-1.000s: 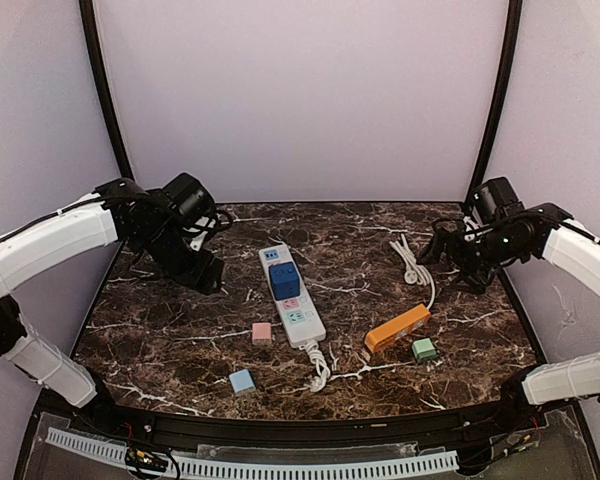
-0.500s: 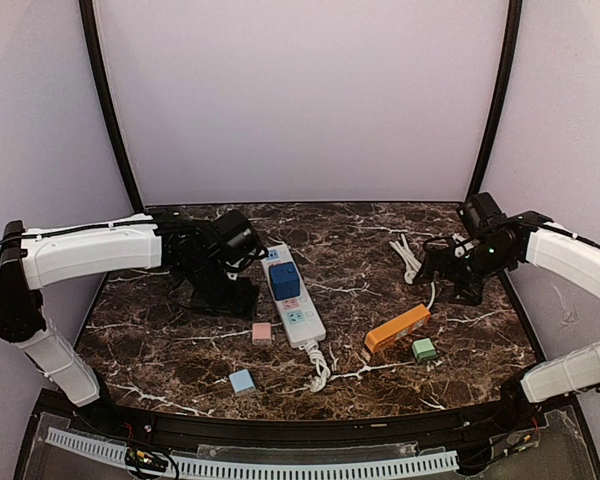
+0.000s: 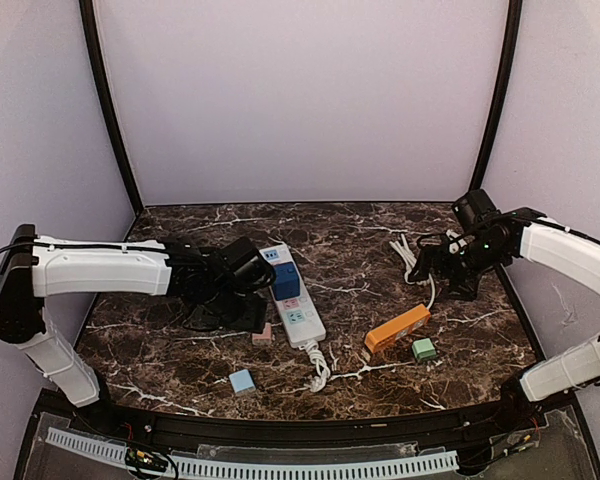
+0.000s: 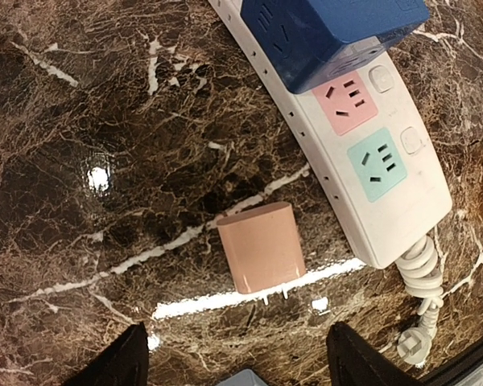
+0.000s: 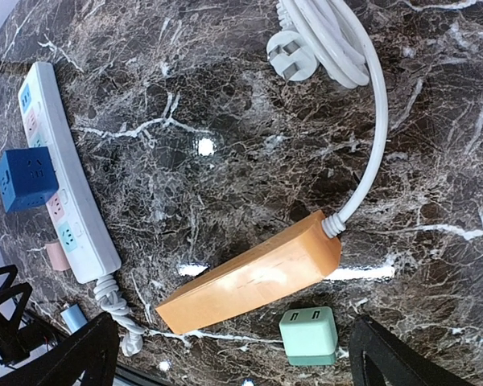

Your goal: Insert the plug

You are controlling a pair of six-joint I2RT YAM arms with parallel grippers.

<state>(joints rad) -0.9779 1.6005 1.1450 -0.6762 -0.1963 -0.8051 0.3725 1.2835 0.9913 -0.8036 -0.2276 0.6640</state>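
A pink plug lies flat on the dark marble table, prongs toward the near edge, just left of the white power strip. A blue cube adapter sits in the strip; its pink and green sockets are free. My left gripper hovers over the pink plug, open, its fingers wide on either side with nothing between them. My right gripper is open above the orange power strip and a green plug. From above, the left gripper is beside the strip and the right gripper at the right.
A light blue plug lies near the front edge. The orange strip's white cord coils at the back right. The white strip's coiled cord and plug lie at its near end. Walls enclose the table on three sides.
My left arm has swung right and toward the front, from the table's left side to above the pink plug, its jaws narrowing a little. The right gripper has shifted slightly left.
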